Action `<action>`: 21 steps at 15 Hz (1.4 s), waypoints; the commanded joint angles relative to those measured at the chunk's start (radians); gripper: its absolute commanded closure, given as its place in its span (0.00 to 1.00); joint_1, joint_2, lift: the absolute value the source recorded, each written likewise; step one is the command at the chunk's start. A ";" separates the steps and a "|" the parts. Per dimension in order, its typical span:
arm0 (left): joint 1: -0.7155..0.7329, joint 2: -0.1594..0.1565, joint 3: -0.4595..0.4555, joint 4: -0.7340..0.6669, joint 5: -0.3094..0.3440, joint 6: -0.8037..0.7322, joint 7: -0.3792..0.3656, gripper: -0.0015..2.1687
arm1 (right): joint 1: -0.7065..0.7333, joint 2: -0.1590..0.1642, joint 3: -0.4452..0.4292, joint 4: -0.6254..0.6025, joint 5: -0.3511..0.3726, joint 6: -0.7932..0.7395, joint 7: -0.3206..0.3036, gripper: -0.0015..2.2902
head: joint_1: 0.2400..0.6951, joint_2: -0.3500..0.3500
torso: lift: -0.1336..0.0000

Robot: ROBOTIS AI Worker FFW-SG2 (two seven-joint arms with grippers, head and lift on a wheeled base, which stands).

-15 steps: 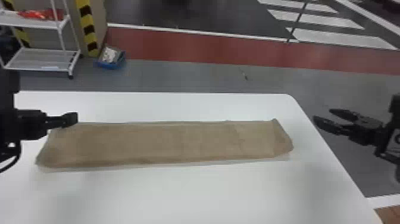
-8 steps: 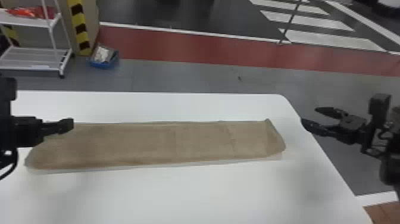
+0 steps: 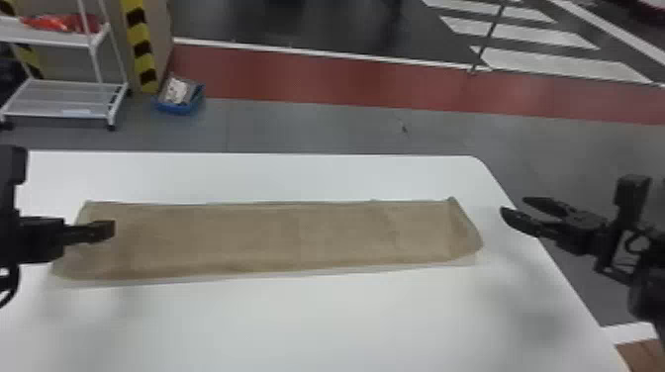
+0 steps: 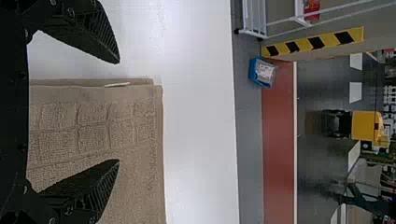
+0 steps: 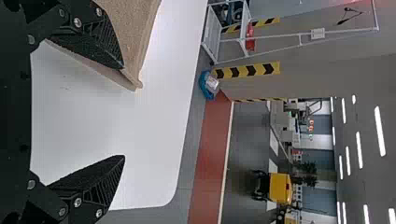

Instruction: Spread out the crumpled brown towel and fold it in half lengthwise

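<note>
Black pretty much all over, this one. The left claw point(image 3: 106, 230) has chunky wedge-shaped fingers point(image 4: 100, 35) with ribbed sides, and the right claw point(image 3: 514, 206) matches, with shiny round screws point(image 5: 77, 202) near the finger bases. A skinny black cable point(image 3: 17, 286) loops by the left arm point(image 3: 7, 212).

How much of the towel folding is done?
The long brown cloth towel looks spread out and folded into a flat strip on the white table. Nothing is in hand: the black left tool and black right tool are open. Maybe only neatening is left, where an under layer peeks out at the towel's left end.
</note>
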 commanded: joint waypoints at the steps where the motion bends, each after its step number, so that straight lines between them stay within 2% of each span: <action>1: -0.003 0.008 0.021 -0.010 0.008 0.081 -0.008 0.07 | 0.005 0.008 -0.001 -0.003 -0.005 0.053 0.000 0.11 | 1.00 0.19 | 0.07; 5: -0.005 0.010 0.027 -0.016 0.011 0.084 -0.008 0.07 | 0.008 0.014 0.002 -0.021 0.001 0.093 0.000 0.11 | 1.00 0.21 | 0.07; 9: -0.012 0.007 0.021 -0.016 0.010 0.084 -0.013 0.07 | -0.004 0.014 0.042 -0.041 0.017 0.157 0.002 0.12 | 1.00 0.22 | 0.07; 12: -0.012 0.002 0.016 -0.016 0.008 0.084 -0.013 0.07 | -0.007 0.034 0.056 -0.064 0.032 0.203 0.009 0.12 | 1.00 0.23 | 0.07; 21: -0.005 0.010 0.016 -0.027 0.007 0.084 -0.016 0.09 | -0.029 0.033 0.076 -0.064 0.044 0.234 0.035 0.14 | 1.00 0.26 | 0.07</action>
